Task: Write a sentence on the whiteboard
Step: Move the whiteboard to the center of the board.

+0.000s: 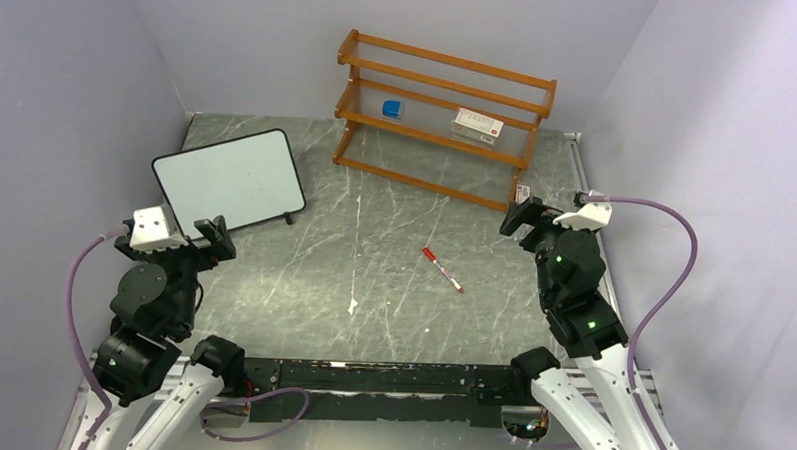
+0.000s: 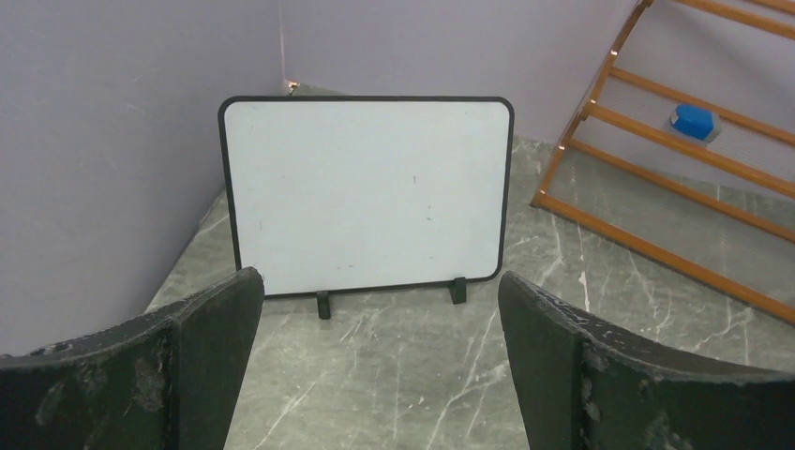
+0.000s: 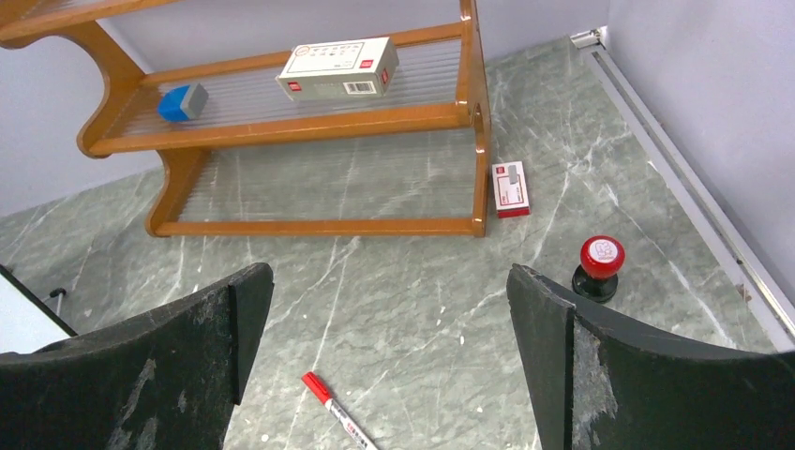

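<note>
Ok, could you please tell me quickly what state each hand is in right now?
Left hand: open, holding nothing.
Right hand: open, holding nothing.

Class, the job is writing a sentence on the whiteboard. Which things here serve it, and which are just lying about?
Needed: whiteboard; red-capped marker.
Lying about: wooden shelf; blue block; white box; small red-and-white packet; red stamp.

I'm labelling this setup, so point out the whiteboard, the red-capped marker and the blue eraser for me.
whiteboard (image 2: 367,192), left wrist view, middle of its white face.
red-capped marker (image 1: 442,270), top external view, middle of its barrel.
blue eraser (image 3: 183,101), right wrist view, its blue upper part.
</note>
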You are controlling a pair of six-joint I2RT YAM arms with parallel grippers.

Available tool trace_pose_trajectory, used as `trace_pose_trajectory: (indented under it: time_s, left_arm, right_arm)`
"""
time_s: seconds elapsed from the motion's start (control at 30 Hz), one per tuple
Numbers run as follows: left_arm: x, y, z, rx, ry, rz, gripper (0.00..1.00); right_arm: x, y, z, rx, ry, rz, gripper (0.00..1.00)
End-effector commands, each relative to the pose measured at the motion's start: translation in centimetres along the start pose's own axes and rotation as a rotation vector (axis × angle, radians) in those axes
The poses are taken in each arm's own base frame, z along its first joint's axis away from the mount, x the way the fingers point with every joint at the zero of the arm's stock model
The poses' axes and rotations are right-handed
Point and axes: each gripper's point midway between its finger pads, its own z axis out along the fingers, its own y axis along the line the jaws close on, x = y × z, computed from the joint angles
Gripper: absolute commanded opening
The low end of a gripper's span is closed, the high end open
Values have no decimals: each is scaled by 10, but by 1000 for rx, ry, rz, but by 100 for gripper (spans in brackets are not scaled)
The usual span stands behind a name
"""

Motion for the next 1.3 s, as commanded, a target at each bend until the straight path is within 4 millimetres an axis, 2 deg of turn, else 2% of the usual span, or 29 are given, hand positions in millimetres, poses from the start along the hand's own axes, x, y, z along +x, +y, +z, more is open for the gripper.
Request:
trace_pose_trajectory:
  time_s: [0.0,0.27,0.43,0.67,0.83,1.07,1.27]
  left_arm:
    - [8,2,5,-25,8,6,98]
    - [17,1,11,-40,40,31,98]
    - [30,-1,18,-55,87,36,98]
    - [60,-11,30,-55,229,103,98]
    - [82,-22,42,-52,323,121,98]
    - [109,-28,61,-70,332,108,99]
    - [136,-20,83,-103,395,118,99]
  right_arm:
    - [-1,0,0,3,-3,-17,100]
    - [-4,1,-4,-9,-13,-7,100]
    - [-5,7,-7,-46,3,-21,100]
    - [-1,7,-14,-88,7,-64,100]
    - [9,3,-20,-122,-10,-113,100]
    - [20,4,-26,-176,-50,-118,100]
    - [25,7,-30,-229,-102,-118,100]
